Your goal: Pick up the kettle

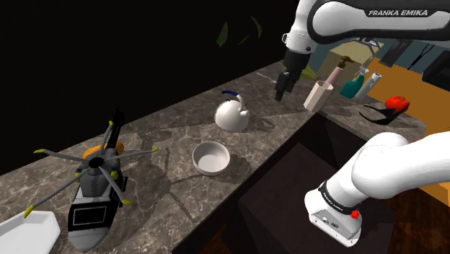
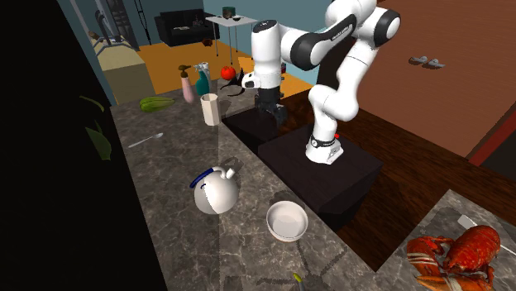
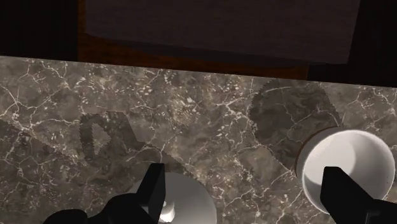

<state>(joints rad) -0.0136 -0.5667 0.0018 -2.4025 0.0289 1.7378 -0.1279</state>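
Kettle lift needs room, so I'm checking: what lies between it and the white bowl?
Nothing stands there: in the shoulder view only bare marble counter separates the kettle from the white bowl, which sit apart.

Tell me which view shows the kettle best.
Second exterior view: whole kettle, blue handle and spout clear, nothing in front. Shoulder view also shows it whole, from the side. Wrist view catches a white curved edge, probably it, at the open tool.
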